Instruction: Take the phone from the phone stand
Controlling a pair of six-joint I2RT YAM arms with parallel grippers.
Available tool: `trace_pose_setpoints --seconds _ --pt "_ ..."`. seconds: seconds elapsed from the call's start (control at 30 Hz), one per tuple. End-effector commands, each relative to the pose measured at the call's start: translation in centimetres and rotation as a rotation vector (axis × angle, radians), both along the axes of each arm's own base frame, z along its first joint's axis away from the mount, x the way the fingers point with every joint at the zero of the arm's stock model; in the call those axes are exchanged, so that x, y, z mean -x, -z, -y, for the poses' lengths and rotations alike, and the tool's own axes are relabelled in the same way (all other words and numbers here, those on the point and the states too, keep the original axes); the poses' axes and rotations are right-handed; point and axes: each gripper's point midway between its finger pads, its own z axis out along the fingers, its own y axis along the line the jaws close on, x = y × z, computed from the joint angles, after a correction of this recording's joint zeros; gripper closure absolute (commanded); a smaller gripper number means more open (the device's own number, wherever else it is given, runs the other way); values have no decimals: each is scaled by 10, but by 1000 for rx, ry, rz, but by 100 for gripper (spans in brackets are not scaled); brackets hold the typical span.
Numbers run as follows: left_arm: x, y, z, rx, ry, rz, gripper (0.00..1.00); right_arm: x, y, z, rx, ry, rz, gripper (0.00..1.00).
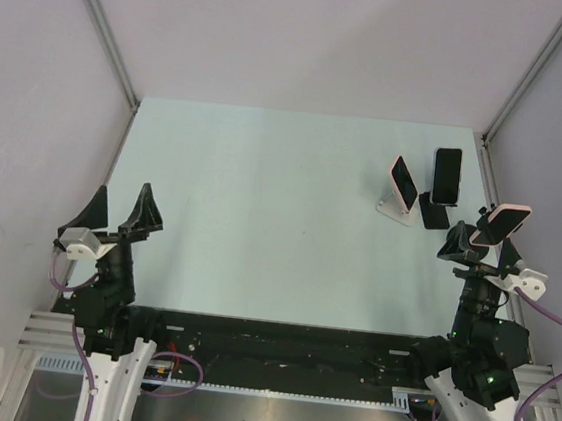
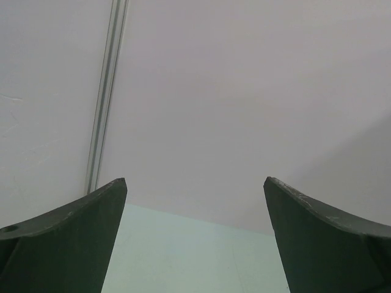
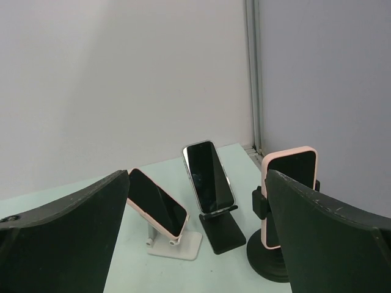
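Three phones stand on stands at the back right. A pink-cased phone [image 1: 401, 181] [image 3: 157, 203] leans on a white stand [image 3: 183, 245]. A black phone [image 1: 448, 174] [image 3: 209, 177] rests on a black stand [image 3: 225, 232]. A third pink-cased phone [image 1: 502, 221] [image 3: 292, 166] is held upright in a clamp on a round black base [image 3: 263, 259], partly hidden by my right finger. My right gripper [image 1: 480, 249] [image 3: 197, 177] is open and empty, just in front of the phones. My left gripper [image 1: 118, 209] [image 2: 195, 180] is open and empty at the near left.
The pale green table [image 1: 261, 208] is enclosed by white walls with a metal corner post [image 3: 253, 73] behind the phones. The table's right edge lies close beside the clamp stand.
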Motion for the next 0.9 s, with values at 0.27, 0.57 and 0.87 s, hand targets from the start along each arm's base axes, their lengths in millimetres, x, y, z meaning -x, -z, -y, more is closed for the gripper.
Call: trace_pose_setpoints --seconds 0.27,0.57,0.87 --pt "30 -26 -4 -10 -20 119 0 -2 -22 -24 22 -141 59 0" --pt "38 -15 -4 31 0 31 0 -50 -17 -54 -13 -210 -202 0" --pt "31 6 19 23 132 -80 0 -127 -19 -86 -83 -200 -424 0"
